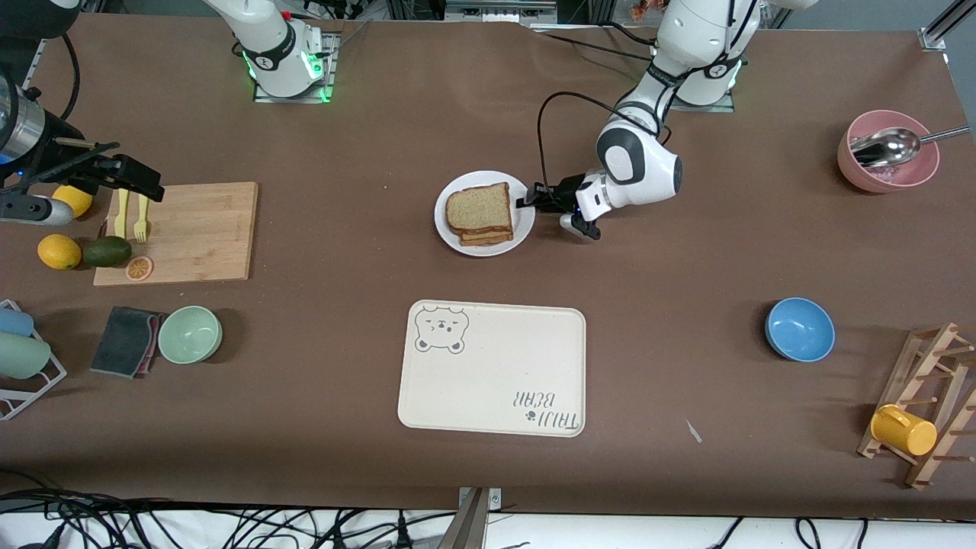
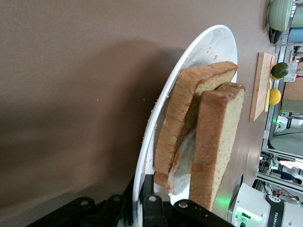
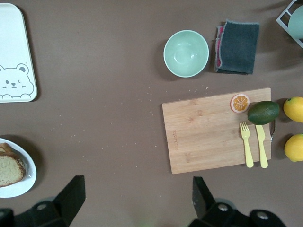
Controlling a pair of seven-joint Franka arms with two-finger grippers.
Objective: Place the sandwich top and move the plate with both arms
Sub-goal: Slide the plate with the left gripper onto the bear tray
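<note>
Sandwich top (image 1: 478, 207) stacked on plate (image 1: 448, 227), left end effector (image 1: 534, 200) at rim

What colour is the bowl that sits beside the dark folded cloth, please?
The bowl is pale mint green, shown best in the right wrist view.

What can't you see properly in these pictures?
1. Sandwich filling: the top slice covers it in the front view; left wrist view shows only a pale edge.
2. Left tool at the plate: left wrist view's edge cuts off its grip.
3. Pink bowl contents: spoon hides them, front view.
4. Right tool, open by the cutting board: front view's edge cuts off its arm.
</note>
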